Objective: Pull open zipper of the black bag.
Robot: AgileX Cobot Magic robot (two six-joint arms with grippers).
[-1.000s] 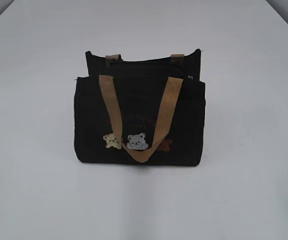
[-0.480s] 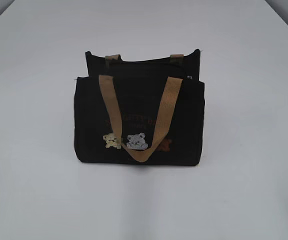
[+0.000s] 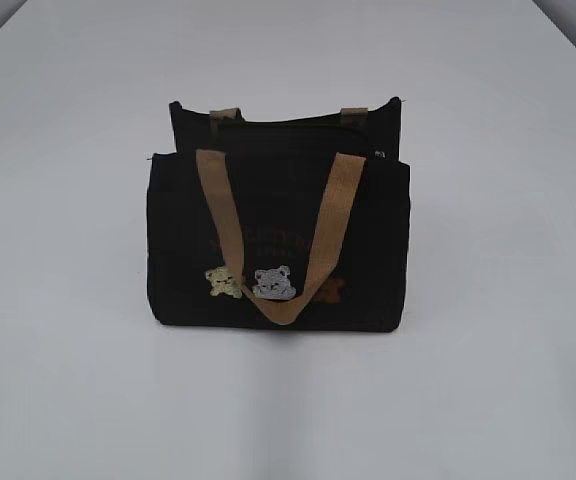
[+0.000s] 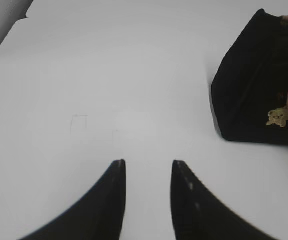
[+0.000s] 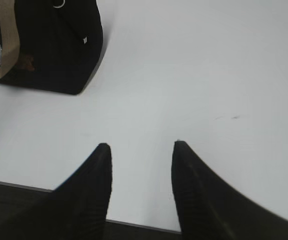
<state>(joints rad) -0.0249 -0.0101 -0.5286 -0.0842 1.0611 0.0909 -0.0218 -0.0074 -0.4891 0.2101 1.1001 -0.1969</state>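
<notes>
The black bag [image 3: 268, 215] stands upright in the middle of the white table, a tan strap [image 3: 278, 240] hanging down its front over small bear patches [image 3: 273, 283]. A tiny light spot of the zipper [image 3: 379, 154] shows at the bag's top right corner. The right wrist view catches the bag [image 5: 49, 50] at top left, with a silver key ring [image 5: 59, 4] at the frame's top edge. My left gripper [image 4: 147, 162] hovers open over bare table, the bag [image 4: 256, 95] far to its right. Near the table's front edge my right gripper [image 5: 140, 146] is open and empty. Neither gripper appears in the exterior view.
The white table [image 3: 488, 350] spreads widely around the bag on all sides. Its front edge [image 5: 144, 224] runs just under the right gripper's fingers. A dark corner beyond the table [image 4: 4, 20] shows at the far left of the left wrist view.
</notes>
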